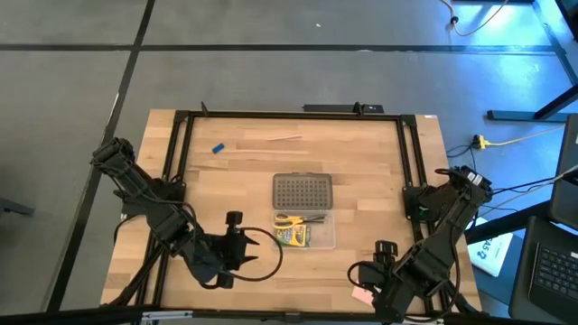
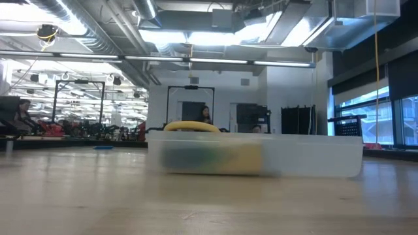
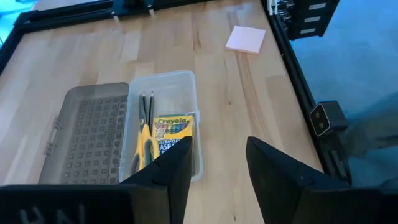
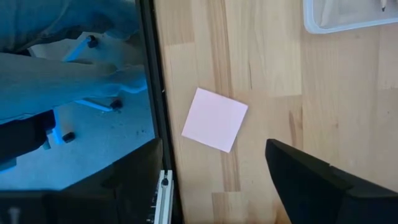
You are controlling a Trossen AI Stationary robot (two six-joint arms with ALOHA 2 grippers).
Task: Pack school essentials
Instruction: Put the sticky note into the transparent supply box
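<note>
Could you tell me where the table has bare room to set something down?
Bare wood lies between the blue eraser and the case lid, and right of the clear case up to the frame rail. The near edge is crowded: left tool, right tool open above the pink pad.

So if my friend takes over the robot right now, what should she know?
Left claw: part open, empty, hovering near the clear plastic case.
Right claw: open, empty, above the pink square sticky-note pad at the table's near right edge.
Done: yellow-handled scissors, green-and-yellow crayon box and thin pencils lie in the case; its grey perforated lid lies open.
Left: sticky pad, small blue eraser and pale stick at the far side.
</note>
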